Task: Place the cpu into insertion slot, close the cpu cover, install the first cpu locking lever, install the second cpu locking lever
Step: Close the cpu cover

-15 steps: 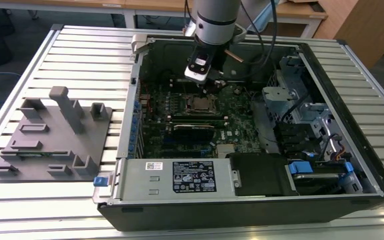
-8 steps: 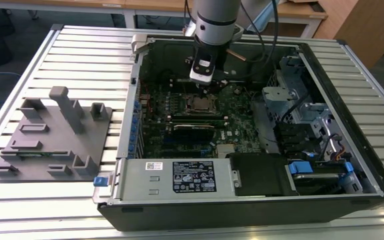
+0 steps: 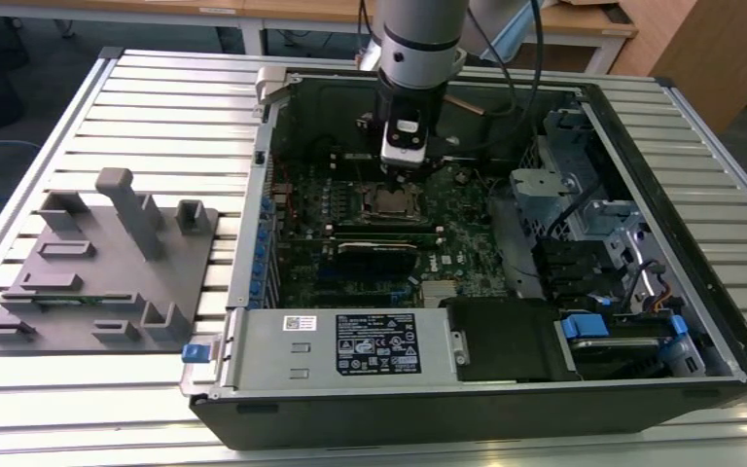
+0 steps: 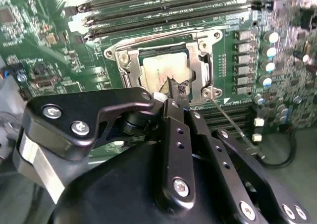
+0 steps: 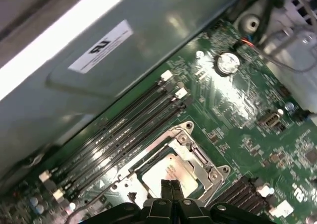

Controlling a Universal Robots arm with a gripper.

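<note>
exterior view: an open computer case (image 3: 478,420) lies on a slatted table (image 3: 153,97), with a grey moulded fixture (image 3: 101,272) at the exterior view's left. the arm reaches down into the case, and its gripper (image 3: 400,167) stands upright over the motherboard (image 3: 465,243), beyond the grey labelled box (image 3: 347,350).

second wrist view: the cpu (image 4: 161,70) lies flat in the insertion slot (image 4: 121,60), pale metal top upward. the cpu cover (image 4: 200,60) appears as a silvery frame around it. whether this frame is pressed fully down cannot be told. the dark fingertips (image 4: 174,87) sit over the cpu's near edge, at or just above its surface. a thin metal lever rod (image 4: 235,127) runs away from one corner of the socket, slanting clear of the frame.

first wrist view: the two fingers are drawn together, with only a thin seam between them and nothing visibly clamped. their tips overlap the cpu's edge. the long black memory slots (image 5: 124,135) run parallel just beside the socket, between it and the grey case wall (image 5: 148,60).
</note>
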